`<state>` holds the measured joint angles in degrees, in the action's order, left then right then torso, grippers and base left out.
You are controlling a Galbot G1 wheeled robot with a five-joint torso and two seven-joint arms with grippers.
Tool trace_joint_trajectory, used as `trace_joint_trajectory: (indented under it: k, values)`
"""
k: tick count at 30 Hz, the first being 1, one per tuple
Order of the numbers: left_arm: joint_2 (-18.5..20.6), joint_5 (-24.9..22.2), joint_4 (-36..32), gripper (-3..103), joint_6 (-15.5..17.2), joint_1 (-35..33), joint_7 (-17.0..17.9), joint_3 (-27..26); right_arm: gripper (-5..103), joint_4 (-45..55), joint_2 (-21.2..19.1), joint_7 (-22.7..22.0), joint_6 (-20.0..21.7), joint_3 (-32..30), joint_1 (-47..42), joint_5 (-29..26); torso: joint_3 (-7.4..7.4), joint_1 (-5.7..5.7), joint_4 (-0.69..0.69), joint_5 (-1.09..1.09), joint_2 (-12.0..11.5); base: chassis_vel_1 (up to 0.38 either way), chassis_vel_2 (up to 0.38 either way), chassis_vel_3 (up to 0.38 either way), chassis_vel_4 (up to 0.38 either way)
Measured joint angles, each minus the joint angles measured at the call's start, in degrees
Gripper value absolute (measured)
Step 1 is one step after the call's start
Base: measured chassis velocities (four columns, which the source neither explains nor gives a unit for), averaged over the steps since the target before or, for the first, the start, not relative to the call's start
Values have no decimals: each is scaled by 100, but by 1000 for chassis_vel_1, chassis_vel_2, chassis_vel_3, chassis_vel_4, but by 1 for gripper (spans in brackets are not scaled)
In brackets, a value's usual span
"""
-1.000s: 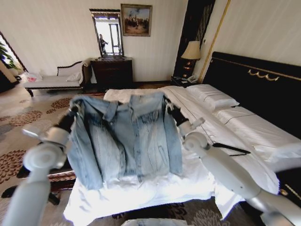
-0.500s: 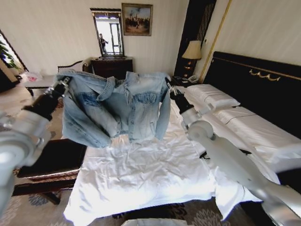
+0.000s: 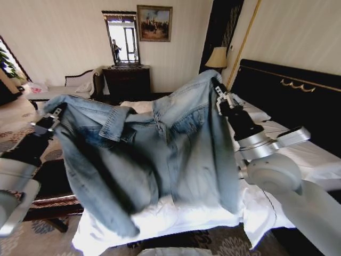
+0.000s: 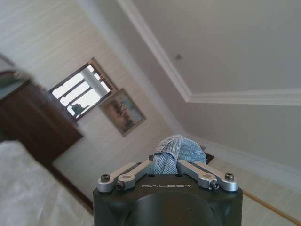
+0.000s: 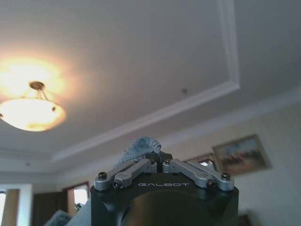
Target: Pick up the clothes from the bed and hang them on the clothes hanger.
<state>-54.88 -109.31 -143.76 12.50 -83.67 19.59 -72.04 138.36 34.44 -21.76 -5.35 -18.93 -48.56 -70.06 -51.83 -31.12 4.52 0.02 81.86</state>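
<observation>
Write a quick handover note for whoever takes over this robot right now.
Left end effector: shut on one shoulder of the light-blue faded denim jacket.
Right end effector: shut on the other shoulder, held higher.
Jacket hangs spread between both arms above the wide white-sheeted bed.
Done: jacket lifted off the bed.
Left: hang it on the hanger.

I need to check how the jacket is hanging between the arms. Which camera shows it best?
The head view: the denim jacket spreads across it, held up over the bed between the left tool and right tool. Each wrist view shows just a pinched bunch of denim in its own tool.
</observation>
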Motion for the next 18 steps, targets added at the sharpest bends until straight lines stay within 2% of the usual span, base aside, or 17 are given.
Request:
trace_joint_trajectory:
  k: [2, 3, 4, 5, 6, 7, 9, 10, 11, 12, 13, 15, 16, 18]
  values:
    - [-90, -2, 5, 3, 21, 22, 48, 122, 1, -36, 13, -147, 129, 84, 5, -5, 0, 0, 0, -3, 0, 0, 0, 0, 0]
    - [-259, -13, 11, 3, 93, 71, 134, 395, 1, -157, 59, -358, 339, 266, 0, 9, -1, 0, -1, -4, 0, 0, 0, 0, 0]
    - [-450, -26, 18, 3, 190, 151, 229, 799, 1, -341, 125, -520, 565, 487, -38, 50, -1, 0, -3, -2, 0, 0, 0, 0, 0]
    - [-724, 108, 226, 3, 283, 327, 295, 1580, 1, -735, 243, -737, 908, 1017, -61, 135, -2, -1, -2, 1, 0, 0, 0, 0, 0]
    - [-878, 312, 612, 3, 340, 464, 305, 2047, 1, -1057, 341, -866, 1068, 1438, -29, 209, -2, -1, -2, 3, 0, 0, 0, 0, 0]
    - [-878, 312, 612, 3, 340, 464, 305, 2047, 1, -1057, 341, -866, 1068, 1438, -29, 209, -2, -1, -2, 3, 0, 0, 0, 0, 0]
    - [-1177, 906, 1845, 3, 465, 817, 282, 2974, 1, -2025, 634, -979, 1207, 2406, 158, 370, -3, -2, 2, 1, -1, 0, 0, 0, 0]
    - [-1361, 1402, 2638, 3, 535, 1036, 167, 3447, 1, -2613, 814, -990, 1215, 2889, 288, 477, -5, -4, 1, -6, -3, 0, 0, 0, 0]
    - [-1361, 1402, 2638, 3, 535, 1036, 167, 3447, 1, -2613, 814, -990, 1215, 2889, 288, 477, -5, -4, 1, -6, -3, 0, 0, 0, 0]
    - [-1549, 1922, 3372, 3, 564, 1265, 18, 3779, 1, -3180, 1031, -984, 1217, 3348, 454, 608, -6, -8, 1, 0, -4, 0, 0, 0, 0]
    - [-1617, 2056, 3589, 3, 567, 1334, -20, 3846, 1, -3327, 1094, -974, 1217, 3461, 508, 645, -6, -8, 1, 1, -4, 0, 0, 0, 0]
    - [-1958, 2573, 4622, 3, 578, 1659, -188, 4018, 1, -4118, 1415, -899, 1215, 3921, 803, 843, -6, -9, -1, -5, -4, 0, 0, 0, 0]
    - [-1958, 2573, 4622, 3, 578, 1659, -188, 4018, 1, -4118, 1415, -899, 1215, 3921, 803, 843, -6, -9, -1, -5, -4, 0, 0, 0, 0]
    - [-2043, 2847, 5051, 3, 562, 1811, -318, 4030, 1, -4683, 1620, -780, 1165, 4144, 1010, 975, -4, -7, -1, -1, -4, 0, 0, 0, 0]
